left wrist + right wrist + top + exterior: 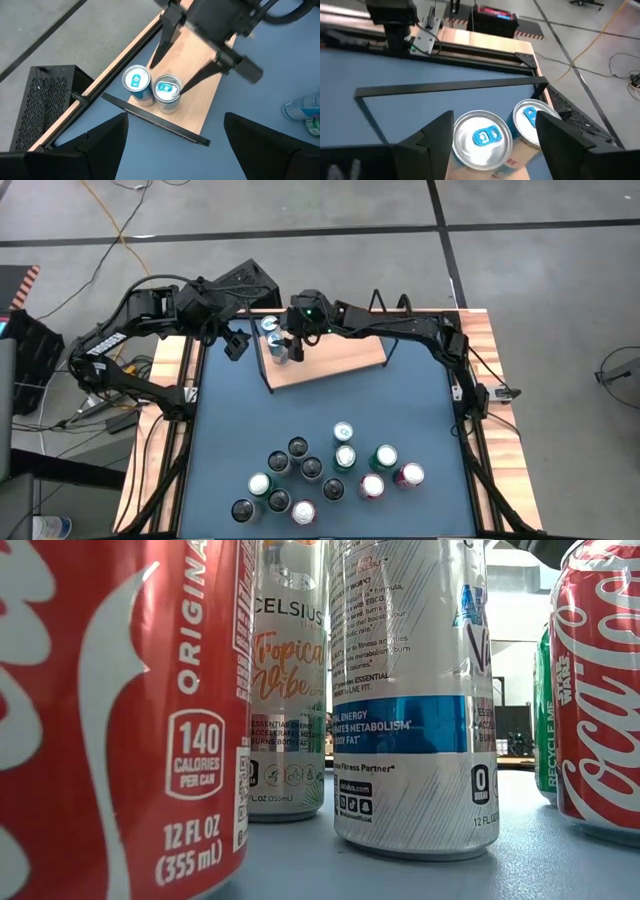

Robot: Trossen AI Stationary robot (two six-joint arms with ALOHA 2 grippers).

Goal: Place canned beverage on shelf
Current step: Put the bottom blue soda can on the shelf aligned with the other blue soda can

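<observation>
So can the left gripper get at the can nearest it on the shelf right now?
Probably not yet. The right gripper hangs open around the second can, which touches the near can on the shelf. The left gripper is open and close by, but the right one crowds the spot.

Even, bright overhead light falls on the blue-topped desk (320,410), with only soft, short shadows beside the light-wood shelf board (330,360). The silver can tops (166,87) on that board show small pale glints. In the low view, the red cola can (110,720) nearest the lens is softly blurred and bulges, while the white can (410,700) behind it reads sharply; the room beyond is washed out.
</observation>
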